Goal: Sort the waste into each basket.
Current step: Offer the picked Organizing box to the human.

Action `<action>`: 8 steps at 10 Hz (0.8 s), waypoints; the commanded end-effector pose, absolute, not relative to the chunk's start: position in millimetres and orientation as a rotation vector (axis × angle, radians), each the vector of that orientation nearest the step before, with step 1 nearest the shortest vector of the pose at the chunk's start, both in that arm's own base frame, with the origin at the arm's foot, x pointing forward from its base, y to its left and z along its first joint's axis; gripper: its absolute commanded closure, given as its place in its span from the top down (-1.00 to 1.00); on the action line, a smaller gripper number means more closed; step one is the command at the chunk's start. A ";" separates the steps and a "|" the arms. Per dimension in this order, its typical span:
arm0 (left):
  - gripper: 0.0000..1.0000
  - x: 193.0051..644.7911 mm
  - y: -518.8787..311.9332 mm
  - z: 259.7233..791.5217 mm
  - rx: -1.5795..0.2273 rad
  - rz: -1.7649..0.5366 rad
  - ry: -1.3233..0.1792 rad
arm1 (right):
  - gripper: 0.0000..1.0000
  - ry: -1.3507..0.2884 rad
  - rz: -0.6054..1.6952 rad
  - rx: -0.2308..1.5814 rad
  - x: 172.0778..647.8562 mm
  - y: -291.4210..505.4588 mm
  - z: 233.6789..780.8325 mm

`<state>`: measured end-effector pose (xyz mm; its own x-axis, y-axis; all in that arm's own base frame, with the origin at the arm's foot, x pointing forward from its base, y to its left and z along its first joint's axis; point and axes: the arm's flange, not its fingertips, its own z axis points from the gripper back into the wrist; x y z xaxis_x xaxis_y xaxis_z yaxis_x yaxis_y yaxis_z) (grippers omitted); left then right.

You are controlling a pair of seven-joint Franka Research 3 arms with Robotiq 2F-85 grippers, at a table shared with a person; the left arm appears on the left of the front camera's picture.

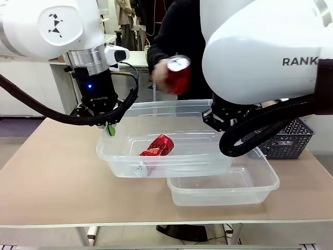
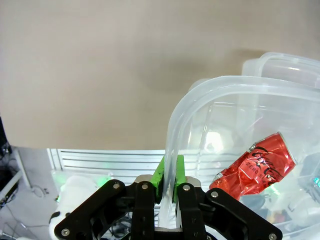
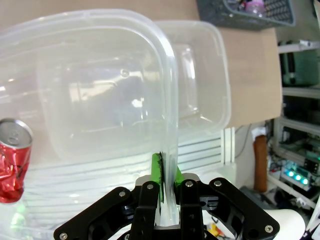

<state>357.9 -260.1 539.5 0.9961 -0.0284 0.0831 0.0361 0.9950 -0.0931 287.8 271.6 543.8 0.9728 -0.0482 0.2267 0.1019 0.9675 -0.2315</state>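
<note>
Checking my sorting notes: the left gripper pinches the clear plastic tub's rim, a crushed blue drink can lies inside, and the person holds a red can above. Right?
Not quite: the crushed drink can inside the clear plastic tub is red, not blue; the left wrist view shows it. The left gripper pinches the rim and the person's hand holds a red can above.

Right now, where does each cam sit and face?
Front: between the arms, robot's side, facing across the table at the person; both arms show, left gripper on the clear tub.
Left wrist: on the left arm, looking along that gripper, shut on the tub's rim; crushed red can beyond.
Right wrist: along the right gripper, shut on the tub's rim; second tub below.
Shared: front and left wrist both show the can in the tub.
</note>
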 end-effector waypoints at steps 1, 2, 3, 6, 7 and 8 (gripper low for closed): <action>-0.87 353.0 -253.5 542.7 -0.100 -0.042 -0.088 | -0.89 -0.203 -0.055 -0.269 288.0 269.6 544.7; -0.87 353.0 -253.5 542.7 -0.100 -0.042 -0.088 | -0.89 -0.203 -0.055 -0.269 288.0 269.6 544.7; -0.87 353.0 -253.5 542.7 -0.100 -0.042 -0.088 | -0.89 -0.203 -0.055 -0.269 288.0 269.6 544.7; -0.87 353.0 -253.5 542.7 -0.100 -0.042 -0.088 | -0.89 -0.203 -0.055 -0.269 288.0 269.6 544.7; -0.87 353.0 -253.5 542.7 -0.100 -0.042 -0.088 | -0.89 -0.203 -0.055 -0.269 288.0 269.6 544.7; -0.87 353.0 -253.5 542.7 -0.100 -0.042 -0.088 | -0.89 -0.203 -0.055 -0.269 288.0 269.6 544.7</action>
